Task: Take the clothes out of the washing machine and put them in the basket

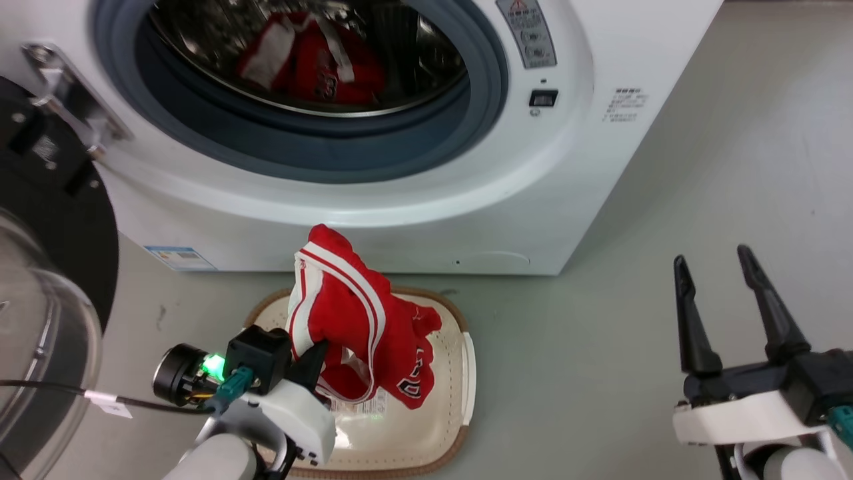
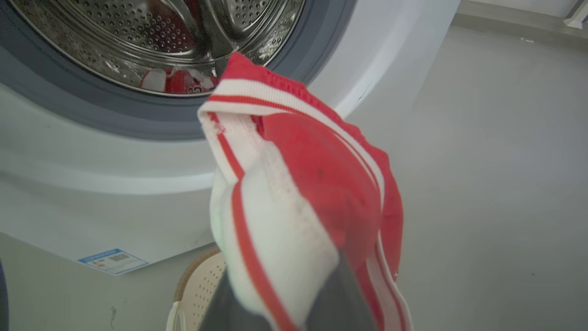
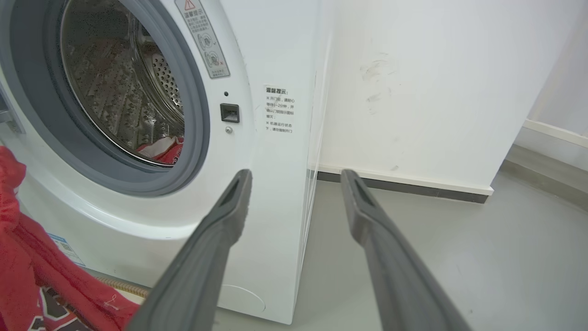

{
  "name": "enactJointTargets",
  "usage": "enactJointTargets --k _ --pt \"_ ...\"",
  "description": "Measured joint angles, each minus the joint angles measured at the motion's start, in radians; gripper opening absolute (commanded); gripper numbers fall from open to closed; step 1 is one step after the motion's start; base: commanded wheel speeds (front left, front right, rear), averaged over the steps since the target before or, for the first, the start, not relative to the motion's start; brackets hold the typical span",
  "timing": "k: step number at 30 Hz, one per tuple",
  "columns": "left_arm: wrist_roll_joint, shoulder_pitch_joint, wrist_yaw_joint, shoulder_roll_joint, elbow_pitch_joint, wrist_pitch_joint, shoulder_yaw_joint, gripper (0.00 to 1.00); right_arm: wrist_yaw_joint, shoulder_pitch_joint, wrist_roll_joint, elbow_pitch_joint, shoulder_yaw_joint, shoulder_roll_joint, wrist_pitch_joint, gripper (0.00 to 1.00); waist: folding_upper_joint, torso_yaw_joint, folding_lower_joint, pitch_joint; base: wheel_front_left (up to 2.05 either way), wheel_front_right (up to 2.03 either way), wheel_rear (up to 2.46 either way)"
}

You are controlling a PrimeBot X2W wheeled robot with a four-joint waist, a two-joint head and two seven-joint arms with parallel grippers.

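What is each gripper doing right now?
Left gripper: closed on the red garment, over the basket.
Right gripper: open, holding nothing.

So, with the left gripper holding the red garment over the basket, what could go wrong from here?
1. The red garment is draped over the left gripper, so it may cling when the jaws open.
2. Its top end stands up toward the back rim of the basket, so part might fall outside.
3. Another garment lies inside the washing machine and could be left behind.
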Motion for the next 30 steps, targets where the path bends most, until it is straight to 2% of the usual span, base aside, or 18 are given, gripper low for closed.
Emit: enactJointTargets --k 6,11,20,26,30 --pt "-0.022 -0.071 -0.067 -0.063 0.211 -0.026 -0.02 0.0 0.0 -0.067 0.013 -0.017 -0.012 0.0 0.0 1.0 0.0 -0.031 0.0001 0.12 0.0 0.0 0.0" --pt "-0.029 -0.164 -0.129 -0.123 0.446 -0.045 -0.039 0.0 0.0 -0.121 0.032 -0.034 -0.01 0.0 0.0 1.0 0.0 -0.062 0.0001 0.227 0.0 0.0 0.0" --pt "0.035 -0.38 -0.214 -0.206 0.838 -0.032 -0.111 0.0 0.0 -0.202 0.071 -0.061 -0.02 -0.001 0.0 1.0 0.0 -0.123 0.0002 0.413 0.0 0.0 0.0" --pt "0.075 -0.511 -0.239 -0.241 1.05 0.007 -0.15 0.0 0.0 -0.237 0.089 -0.071 -0.021 -0.001 0.0 1.0 0.0 -0.151 0.0002 0.525 0.0 0.0 0.0" --pt "0.09 -0.562 -0.246 -0.252 1.142 0.021 -0.169 0.0 0.0 -0.251 0.098 -0.079 -0.018 -0.001 0.0 1.0 0.0 -0.168 0.0001 0.586 0.0 0.0 0.0"
